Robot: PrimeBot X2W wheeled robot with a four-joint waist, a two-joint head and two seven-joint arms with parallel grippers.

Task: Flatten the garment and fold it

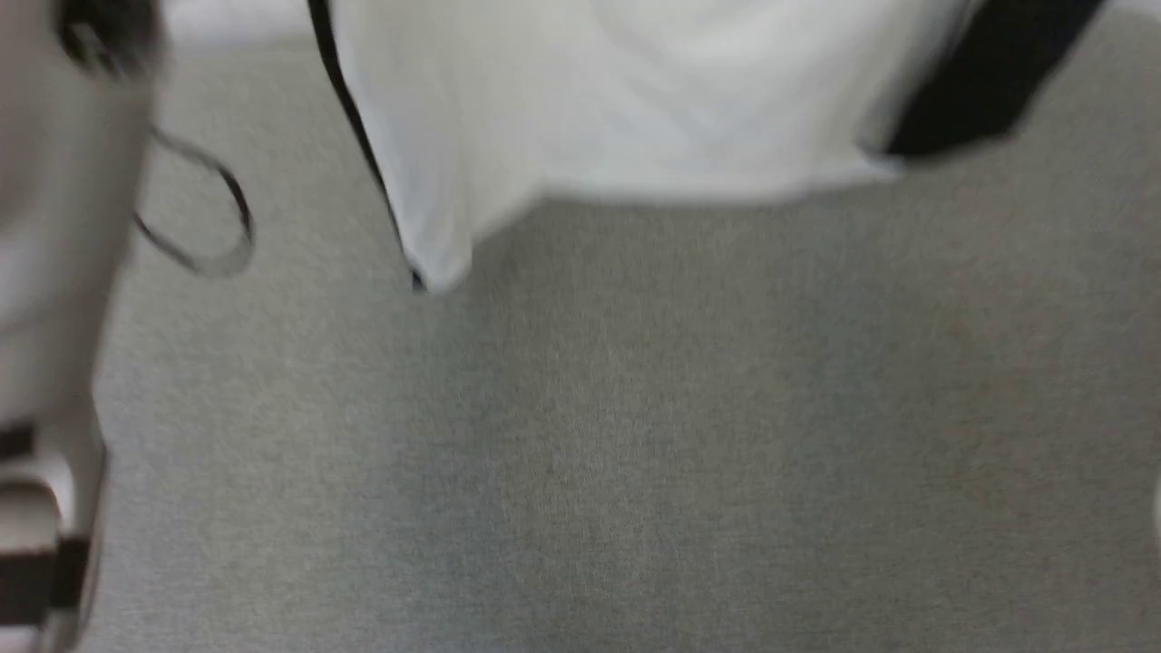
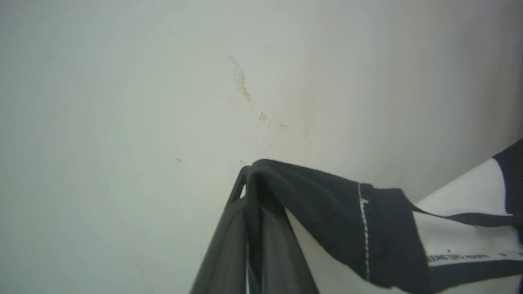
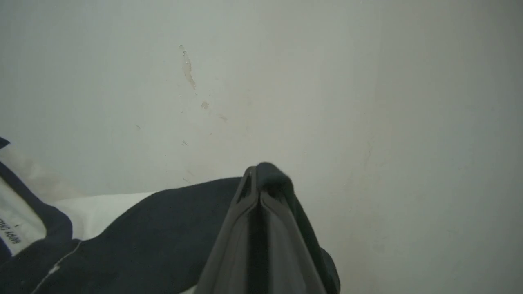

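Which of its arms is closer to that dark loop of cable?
Left. The left arm sits beside the cable loop; the right gripper grips the garment by its far sleeve.

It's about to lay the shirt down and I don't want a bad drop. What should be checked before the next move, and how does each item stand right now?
1. Left gripper shut on black fabric of the garment: ok.
2. Right gripper shut on black fabric too: ok.
3. Bottom hem level: not ok; in the head view one corner hangs lower than the rest.
4. Hem off the grey surface: cannot tell, that view is blurred.
5. Cable loop apart from the cloth: ok.
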